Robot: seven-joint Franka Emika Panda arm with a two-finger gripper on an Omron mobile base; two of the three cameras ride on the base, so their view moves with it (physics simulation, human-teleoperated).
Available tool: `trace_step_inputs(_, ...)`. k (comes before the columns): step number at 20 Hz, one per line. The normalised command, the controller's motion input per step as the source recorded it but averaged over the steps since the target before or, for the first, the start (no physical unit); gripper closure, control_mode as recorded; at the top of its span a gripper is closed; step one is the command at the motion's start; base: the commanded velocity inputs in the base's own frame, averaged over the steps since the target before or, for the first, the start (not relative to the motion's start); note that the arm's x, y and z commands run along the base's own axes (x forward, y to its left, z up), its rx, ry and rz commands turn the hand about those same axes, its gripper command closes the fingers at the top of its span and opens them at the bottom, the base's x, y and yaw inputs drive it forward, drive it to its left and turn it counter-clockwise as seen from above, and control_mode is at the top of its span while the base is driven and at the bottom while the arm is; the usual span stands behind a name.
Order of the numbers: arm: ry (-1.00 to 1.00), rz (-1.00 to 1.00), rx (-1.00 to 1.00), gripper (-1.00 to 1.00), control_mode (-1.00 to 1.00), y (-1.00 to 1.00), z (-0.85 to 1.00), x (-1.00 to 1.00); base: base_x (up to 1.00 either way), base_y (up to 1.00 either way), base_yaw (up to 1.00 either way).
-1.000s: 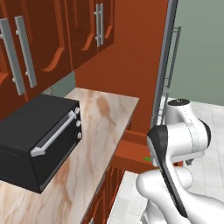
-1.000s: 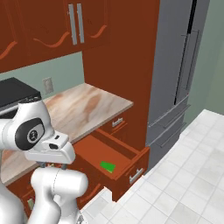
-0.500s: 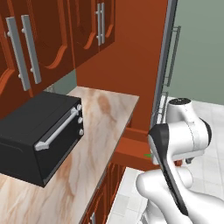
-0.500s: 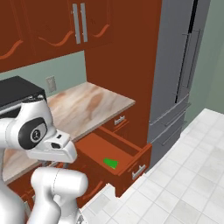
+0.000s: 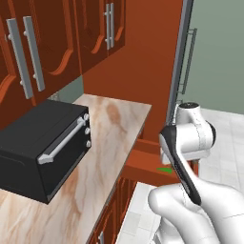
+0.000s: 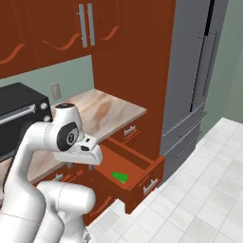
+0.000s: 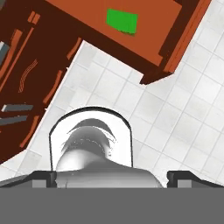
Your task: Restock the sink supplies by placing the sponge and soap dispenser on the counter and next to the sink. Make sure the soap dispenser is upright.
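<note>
While sponge (image 7: 122, 21) is lying flat in open drawer (image 6: 142, 172) at 12 o'clock in hand view, gripper (image 7: 112, 177) is hanging spread wide, holding nothing.

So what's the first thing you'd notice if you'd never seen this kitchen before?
Probably the small flat bright green sponge, lying alone inside the pulled-out reddish-brown wooden drawer under the beige marbled stone counter. Next comes the big white robot arm bending over that drawer, and the black boxy toaster oven sitting on the counter beneath the wall cabinets.
</note>
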Motion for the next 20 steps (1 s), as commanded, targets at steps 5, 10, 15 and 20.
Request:
trace_step_inputs(5,0.05,0.00,0.00,-1.00,-1.00,0.00,-0.68,0.75,0.00,0.00,0.00)
trace_step_inputs(10,0.06,0.00,0.01,-1.00,-1.00,-0.01,-0.69,0.54,0.00,0.00,0.00)
trace_step_inputs(15,0.00,0.00,0.05,-1.00,-1.00,-0.15,-0.35,0.43,0.00,0.00,0.00)
trace_step_inputs(20,0.00,0.00,0.07,-1.00,-1.00,-0.41,-0.13,0.26,0.00,0.00,0.00)
